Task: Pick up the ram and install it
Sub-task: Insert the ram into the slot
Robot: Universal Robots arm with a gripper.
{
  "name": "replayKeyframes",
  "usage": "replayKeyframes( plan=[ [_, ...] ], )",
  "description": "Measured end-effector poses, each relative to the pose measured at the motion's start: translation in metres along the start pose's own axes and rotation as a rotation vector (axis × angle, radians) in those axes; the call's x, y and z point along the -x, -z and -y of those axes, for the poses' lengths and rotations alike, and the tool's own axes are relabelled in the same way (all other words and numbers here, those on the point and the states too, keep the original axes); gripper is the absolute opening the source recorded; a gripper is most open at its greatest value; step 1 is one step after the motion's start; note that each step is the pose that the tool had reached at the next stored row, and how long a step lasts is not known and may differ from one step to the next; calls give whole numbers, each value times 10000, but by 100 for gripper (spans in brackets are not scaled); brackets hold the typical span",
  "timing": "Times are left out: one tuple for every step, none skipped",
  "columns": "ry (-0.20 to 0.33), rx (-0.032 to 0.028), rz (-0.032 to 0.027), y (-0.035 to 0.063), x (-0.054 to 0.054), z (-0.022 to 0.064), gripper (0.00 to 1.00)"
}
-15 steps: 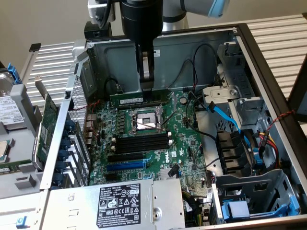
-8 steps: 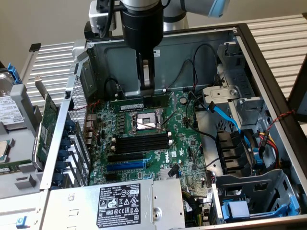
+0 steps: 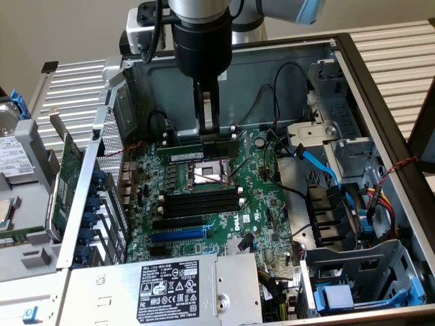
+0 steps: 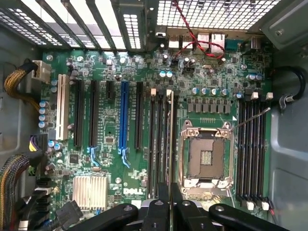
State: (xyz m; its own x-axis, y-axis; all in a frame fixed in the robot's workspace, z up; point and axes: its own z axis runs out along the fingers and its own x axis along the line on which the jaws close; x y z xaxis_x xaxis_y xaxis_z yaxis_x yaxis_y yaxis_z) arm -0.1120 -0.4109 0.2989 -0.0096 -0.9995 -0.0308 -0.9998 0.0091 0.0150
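Note:
My gripper [image 3: 207, 132] hangs inside the open computer case, shut on the ram [image 3: 204, 144], a thin green stick held level well above the motherboard [image 3: 251, 210]. In the exterior view the ram appears along the far side of the CPU socket [image 3: 204, 173], parallel to the black memory slots [image 3: 200, 202]. In the wrist view the ram [image 4: 169, 139] shows edge-on as a narrow line running away from my gripper [image 4: 169, 204], over a bank of memory slots [image 4: 158, 144] left of the CPU socket [image 4: 206, 156]. I cannot tell which slot it is over.
A second bank of slots [image 4: 251, 149] lies beyond the socket. A blue cable [image 3: 316, 159] and drive bays [image 3: 340, 210] fill the case's right in the exterior view. The power supply [image 3: 170, 285] sits in front. A green expansion card [image 3: 68, 176] and a hard drive [image 3: 13, 156] stand outside the case.

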Motion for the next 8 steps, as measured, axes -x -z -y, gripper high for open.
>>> replayKeyframes(
  plan=[
    [-1,9,0,-6,-3,0,13],
    [-3,13,1,-13,-4,-1,13],
    [-2,17,1,-18,-5,0,13],
    [-1,17,0,-23,-6,0,13],
    [-1,18,0,-30,-8,0,13],
    [0,19,0,-35,-12,1,13],
    [1,20,0,-39,-18,1,13],
    [-1,21,0,-45,-24,1,13]
  ],
)
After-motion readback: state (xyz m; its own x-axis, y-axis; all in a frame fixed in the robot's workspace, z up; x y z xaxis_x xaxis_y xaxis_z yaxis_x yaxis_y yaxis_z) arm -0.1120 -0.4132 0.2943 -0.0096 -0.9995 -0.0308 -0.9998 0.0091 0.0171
